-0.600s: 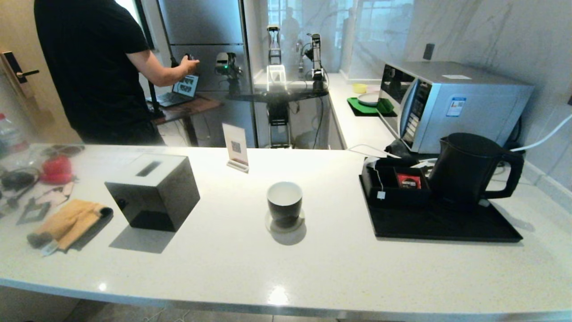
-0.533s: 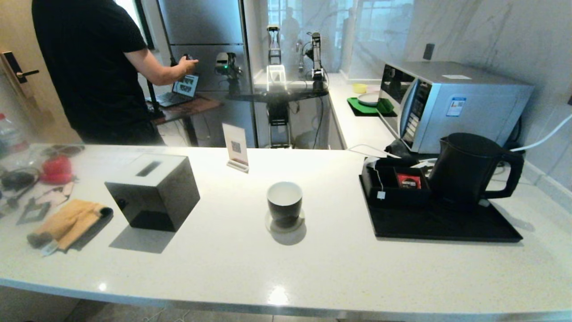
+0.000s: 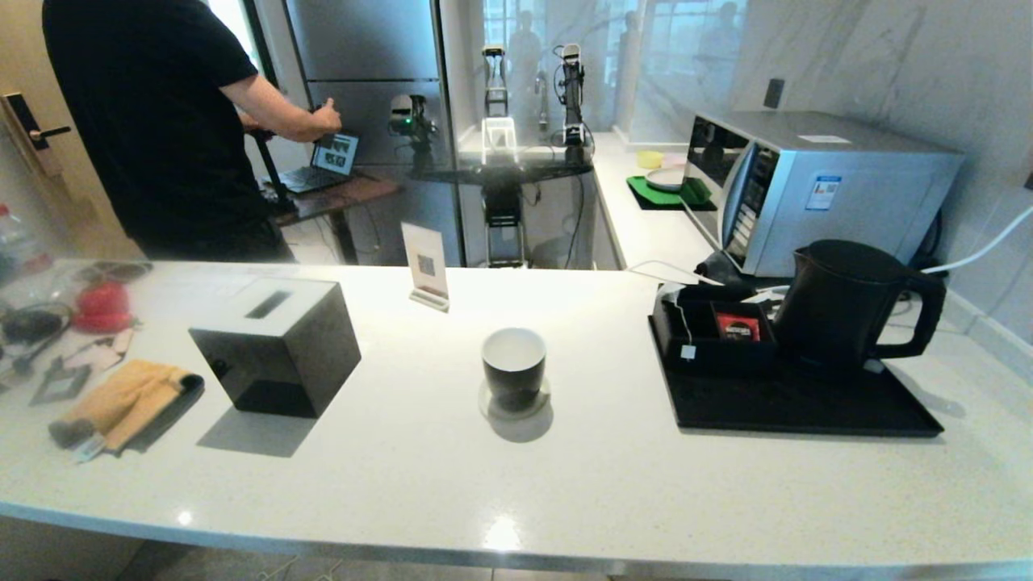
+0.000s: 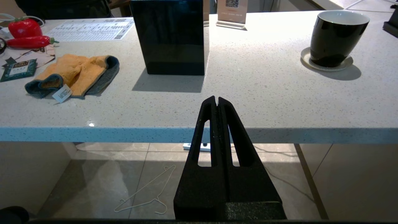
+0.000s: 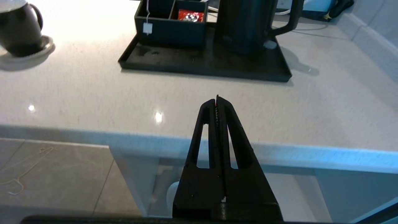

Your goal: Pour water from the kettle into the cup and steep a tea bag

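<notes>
Black cube box [image 3: 276, 343] with a top slot at about nine o'clock on the white counter [image 3: 452, 484], an orange cloth [image 3: 121, 403] just beyond it toward the edge. Small card stand [image 3: 426, 265] at twelve, pale coaster [image 3: 488, 403] at the centre. Black tray [image 3: 807, 403] at three o'clock with a red packet [image 3: 738, 326] in its compartment box, silver microwave [image 3: 815, 190] behind at two.
</notes>
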